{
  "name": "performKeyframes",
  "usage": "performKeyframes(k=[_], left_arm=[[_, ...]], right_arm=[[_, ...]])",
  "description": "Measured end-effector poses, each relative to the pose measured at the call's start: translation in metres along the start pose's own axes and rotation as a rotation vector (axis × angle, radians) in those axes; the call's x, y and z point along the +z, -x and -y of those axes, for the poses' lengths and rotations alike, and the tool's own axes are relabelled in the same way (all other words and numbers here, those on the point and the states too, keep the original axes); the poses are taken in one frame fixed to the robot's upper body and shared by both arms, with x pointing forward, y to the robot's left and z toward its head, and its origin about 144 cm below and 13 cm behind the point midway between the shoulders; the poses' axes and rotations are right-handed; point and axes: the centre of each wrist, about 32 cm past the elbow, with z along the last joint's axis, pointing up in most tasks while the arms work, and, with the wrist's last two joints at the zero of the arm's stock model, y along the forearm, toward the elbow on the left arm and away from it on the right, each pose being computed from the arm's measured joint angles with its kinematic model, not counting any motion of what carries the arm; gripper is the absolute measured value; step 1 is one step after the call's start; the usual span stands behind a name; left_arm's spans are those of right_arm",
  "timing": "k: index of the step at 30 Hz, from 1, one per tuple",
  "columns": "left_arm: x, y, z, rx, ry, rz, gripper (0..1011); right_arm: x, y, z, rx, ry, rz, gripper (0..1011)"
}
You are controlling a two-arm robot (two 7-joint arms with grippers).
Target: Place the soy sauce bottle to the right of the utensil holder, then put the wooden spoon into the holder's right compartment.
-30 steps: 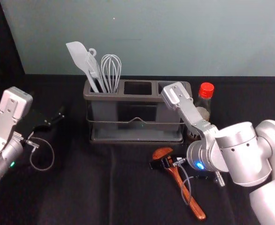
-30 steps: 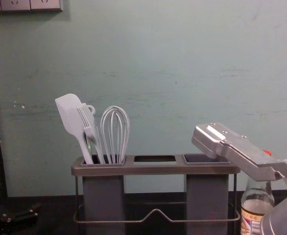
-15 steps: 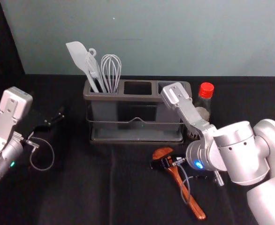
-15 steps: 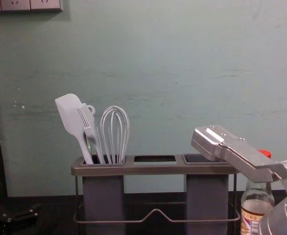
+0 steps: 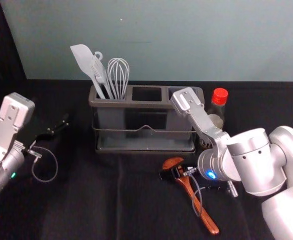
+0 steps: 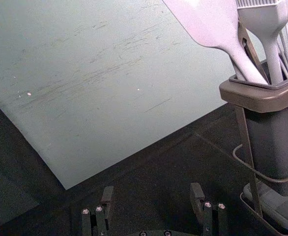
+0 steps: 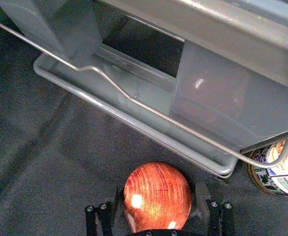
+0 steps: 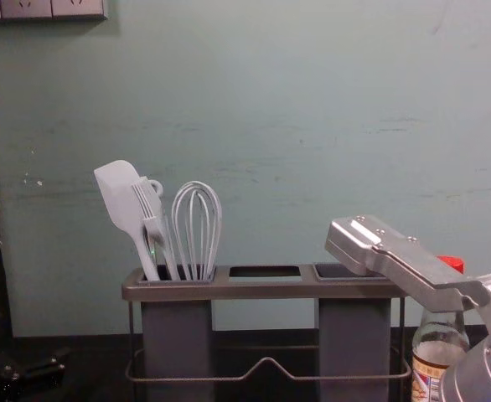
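In the head view my right gripper (image 5: 171, 173) is low over the head of the wooden spoon (image 5: 202, 216), which lies slanted on the cloth. The right wrist view has my right gripper (image 7: 158, 199) open, its fingers on either side of the spoon's round head (image 7: 158, 194). The soy sauce bottle (image 5: 219, 102) stands upright at the right of the utensil holder (image 5: 145, 104), partly behind my right arm; its label (image 8: 428, 378) shows in the chest view. My left gripper (image 5: 61, 125) stays parked at the left, open in the left wrist view (image 6: 152, 196).
A white spatula (image 5: 84, 62), a fork-shaped utensil and a whisk (image 5: 118, 75) stand in the holder's left compartment. The wall (image 5: 186, 40) rises behind the black-covered table (image 5: 86, 200). My right forearm reaches close to the bottle and the holder's right end.
The right arm has shifted very slightly to the left. The spoon, bottle, holder and left arm have kept their places.
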Motion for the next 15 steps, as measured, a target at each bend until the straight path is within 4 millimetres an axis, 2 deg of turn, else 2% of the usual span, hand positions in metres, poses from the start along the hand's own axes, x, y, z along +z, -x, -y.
performKeyframes(k=[13, 15], left_arm=[[0.0, 0.0, 0.0, 0.0, 0.0, 0.0, 1000], [0.0, 0.0, 0.0, 0.0, 0.0, 0.0, 1000]], right_arm=[[0.0003, -0.0022, -0.0022, -0.001, 0.0, 0.004, 1000], [0.0, -0.0023, -0.0024, -0.001, -0.001, 0.006, 971]])
